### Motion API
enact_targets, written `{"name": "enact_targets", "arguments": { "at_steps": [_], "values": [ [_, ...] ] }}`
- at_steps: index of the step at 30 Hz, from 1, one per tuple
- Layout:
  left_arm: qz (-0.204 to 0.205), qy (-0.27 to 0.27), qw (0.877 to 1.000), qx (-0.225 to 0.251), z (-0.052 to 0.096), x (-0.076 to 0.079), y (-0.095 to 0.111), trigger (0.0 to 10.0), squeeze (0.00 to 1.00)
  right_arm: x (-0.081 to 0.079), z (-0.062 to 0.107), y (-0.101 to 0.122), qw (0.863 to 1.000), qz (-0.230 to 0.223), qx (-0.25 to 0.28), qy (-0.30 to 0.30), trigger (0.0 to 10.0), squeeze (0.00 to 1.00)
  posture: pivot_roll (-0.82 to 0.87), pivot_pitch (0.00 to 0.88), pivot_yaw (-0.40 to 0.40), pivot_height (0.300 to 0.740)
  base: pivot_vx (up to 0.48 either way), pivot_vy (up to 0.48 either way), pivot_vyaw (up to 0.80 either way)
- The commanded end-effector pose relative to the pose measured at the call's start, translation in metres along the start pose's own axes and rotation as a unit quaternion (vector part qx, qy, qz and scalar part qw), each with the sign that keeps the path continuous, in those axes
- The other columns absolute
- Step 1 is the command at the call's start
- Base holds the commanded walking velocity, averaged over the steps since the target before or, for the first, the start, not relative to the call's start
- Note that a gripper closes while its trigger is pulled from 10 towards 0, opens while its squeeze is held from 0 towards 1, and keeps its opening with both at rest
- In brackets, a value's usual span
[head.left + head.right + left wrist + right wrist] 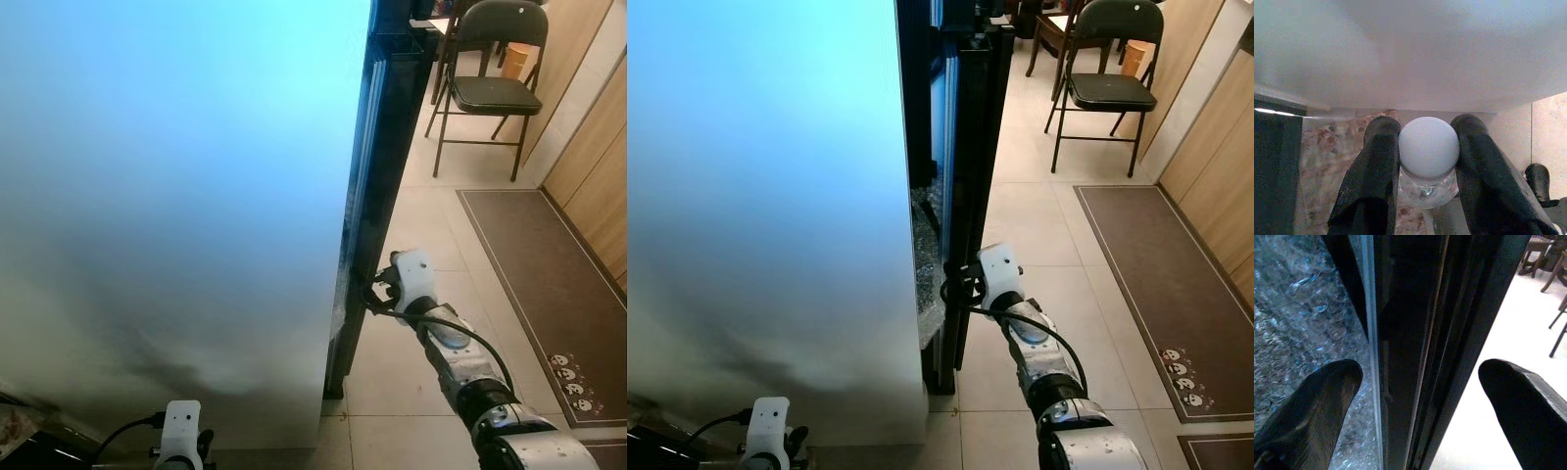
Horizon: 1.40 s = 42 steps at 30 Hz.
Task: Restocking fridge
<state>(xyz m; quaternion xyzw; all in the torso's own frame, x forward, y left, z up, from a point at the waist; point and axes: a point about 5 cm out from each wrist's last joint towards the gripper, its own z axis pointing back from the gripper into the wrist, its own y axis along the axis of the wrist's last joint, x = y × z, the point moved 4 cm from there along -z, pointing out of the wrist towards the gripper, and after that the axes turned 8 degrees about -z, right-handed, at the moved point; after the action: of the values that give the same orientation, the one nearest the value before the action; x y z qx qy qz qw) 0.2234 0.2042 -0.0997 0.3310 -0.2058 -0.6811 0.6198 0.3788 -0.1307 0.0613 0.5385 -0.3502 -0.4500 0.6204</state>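
No brand, label or writing can be read anywhere on the fridge or the bottle. The left pincer is clamped on a clear bottle just under its round white cap, one black finger pressed against each side of the neck. What the bottle contains cannot be told. It is held low at the robot's left, close under the pale, frosted face of the fridge door, with a mottled, stone-like surface beneath it.

The right pincer stands open, its two fingers spread to either side of the black edge of the door. From the head views, the right arm reaches forward to this dark vertical frame, low down near the tiled floor. Beside the frame, clear plastic wrap with a crinkled, sparkling look shows; what lies behind it is too unclear to name.

To the robot's right lies a brown mat with small white skull-like figures printed near one corner. Farther off, a black folding chair stands on the tiles beside a wood-panelled wall.
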Motion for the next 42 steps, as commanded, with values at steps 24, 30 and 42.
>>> {"name": "enact_targets", "arguments": {
  "at_steps": [24, 30, 42],
  "values": [
    [-0.005, 0.007, 1.000, -0.007, 0.001, -0.003, -0.005, 10.0, 0.00, 0.013, -0.006, 0.019, 0.999, 0.012, 0.018, -0.025, 10.0, 0.00, -0.03, 0.015, 0.012, 0.740, 0.000, 0.000, 0.00],
    [-0.006, 0.008, 1.000, -0.006, 0.001, -0.004, -0.004, 10.0, 0.00, 0.016, -0.008, 0.029, 0.999, 0.017, 0.030, -0.026, 10.0, 0.00, -0.04, 0.015, 0.012, 0.740, 0.000, 0.000, 0.00],
    [-0.005, 0.010, 1.000, -0.005, 0.001, -0.004, -0.005, 10.0, 0.00, 0.030, -0.007, 0.039, 0.996, 0.021, 0.048, -0.066, 10.0, 0.00, -0.04, 0.019, 0.013, 0.740, 0.000, 0.000, 0.00]
  ]
}}
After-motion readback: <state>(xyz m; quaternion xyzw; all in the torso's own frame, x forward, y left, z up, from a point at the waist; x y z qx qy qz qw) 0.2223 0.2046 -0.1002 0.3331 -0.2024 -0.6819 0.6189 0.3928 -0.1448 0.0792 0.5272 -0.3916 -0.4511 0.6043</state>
